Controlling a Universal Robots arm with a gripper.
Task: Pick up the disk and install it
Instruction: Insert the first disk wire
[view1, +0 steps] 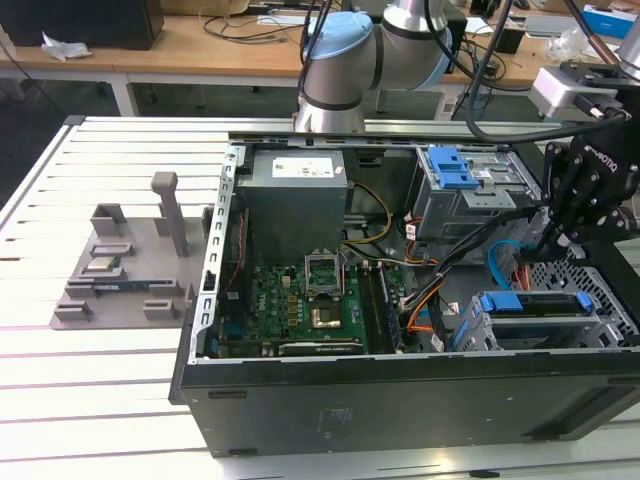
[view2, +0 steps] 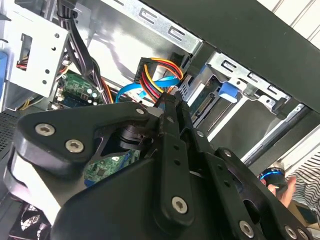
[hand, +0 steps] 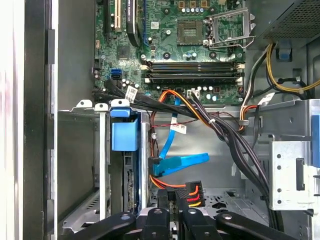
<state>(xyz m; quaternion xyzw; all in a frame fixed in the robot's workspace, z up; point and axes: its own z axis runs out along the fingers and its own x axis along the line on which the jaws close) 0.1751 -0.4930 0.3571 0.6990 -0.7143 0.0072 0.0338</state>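
The disk (view1: 543, 304) sits in the drive cage at the exterior view's right, inside the open computer case, its blue carrier facing up. In the first wrist view the disk's blue carrier tab (hand: 124, 133) stands on edge between the cage rails. My gripper (view1: 550, 240) hangs inside the case just above and beside that cage. Its black fingers (hand: 167, 202) are pressed together with nothing visible between them. The gripper (hand: 175, 194) is close to a black plug with red, yellow and orange wires (hand: 192, 192). In the second wrist view the gripper (view2: 171, 102) points toward the same wires (view2: 155, 75) and the disk's carrier (view2: 227, 93).
A grey power-supply box (view1: 295, 200) fills the case's back left, with the green motherboard (view1: 300, 305) in front. A blue ribbed latch (view1: 452, 166) tops the upper bay. Black cable bundles (hand: 225, 135) and a blue data cable (hand: 177, 162) cross beside the cage. A grey fixture (view1: 130, 265) stands outside the case.
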